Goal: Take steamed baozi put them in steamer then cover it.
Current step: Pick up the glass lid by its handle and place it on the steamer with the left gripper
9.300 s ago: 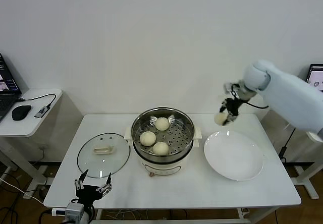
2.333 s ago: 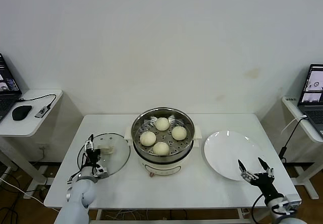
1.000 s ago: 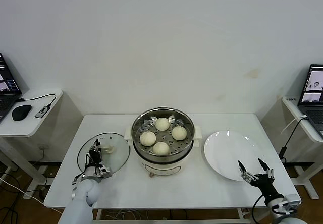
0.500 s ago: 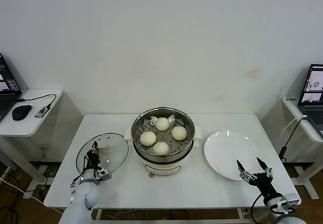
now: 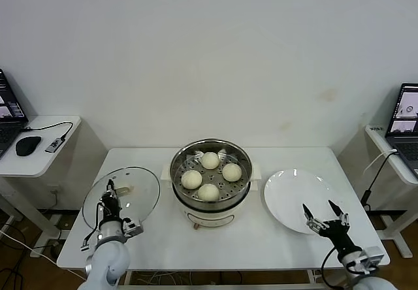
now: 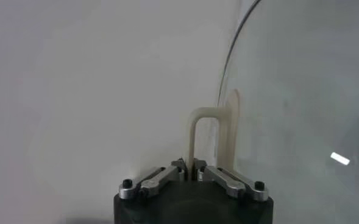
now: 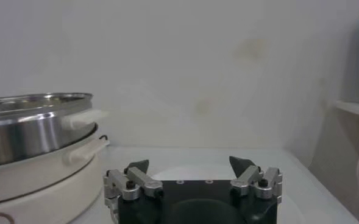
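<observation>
The cover (image 5: 121, 197) is held at the left end of the table (image 5: 215, 247), lifted and tilted, its cream handle (image 6: 213, 141) pinched between the closed fingers of the left gripper (image 5: 110, 200). The gripper is seen just in front of the glass disc in the head view, reaching up from the left arm at the table's near left corner. In the left wrist view the lid is seen edge-on beside the handle, the clear glass bordered by a thin metal rim.

The steamer (image 5: 211, 180) stands just right of the cover, at the middle of the table, uncovered. Four steamed baozi (image 5: 209, 176) are set on its perforated steel tray, smooth and cream-white, close together.

The right gripper (image 5: 324, 221) is held low at the near edge of the white plate (image 5: 300, 197), its fingers spread wide and nothing gripped.
</observation>
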You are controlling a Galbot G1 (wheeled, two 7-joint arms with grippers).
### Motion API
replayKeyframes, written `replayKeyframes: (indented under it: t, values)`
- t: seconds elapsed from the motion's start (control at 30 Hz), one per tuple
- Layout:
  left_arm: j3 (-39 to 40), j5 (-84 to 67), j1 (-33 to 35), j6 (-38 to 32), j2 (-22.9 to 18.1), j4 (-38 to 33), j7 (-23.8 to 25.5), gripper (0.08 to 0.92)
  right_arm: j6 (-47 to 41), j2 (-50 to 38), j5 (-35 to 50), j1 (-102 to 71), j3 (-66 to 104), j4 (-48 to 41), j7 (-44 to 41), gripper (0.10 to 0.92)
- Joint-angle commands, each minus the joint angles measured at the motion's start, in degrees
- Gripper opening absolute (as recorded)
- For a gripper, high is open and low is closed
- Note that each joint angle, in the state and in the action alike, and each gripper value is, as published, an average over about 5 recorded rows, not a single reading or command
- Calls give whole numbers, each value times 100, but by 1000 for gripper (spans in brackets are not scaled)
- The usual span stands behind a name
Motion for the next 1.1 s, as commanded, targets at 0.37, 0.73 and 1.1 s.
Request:
replayKeyframes:
  t: [0.37,0.73,1.1]
  values:
    - [166,2033,444,1610,-479,-2950,1738,146,-393,472,-730,-53,279,187,189,823]
    - [1010,2577,-13,1596,-895,-2341,2057,146,-460,822,-999,194,346,244,152,823]
    - [1799,2604,-465,1603,-1005,-2179,2458,146,-322,1151,-1540,113,428,269,83,823]
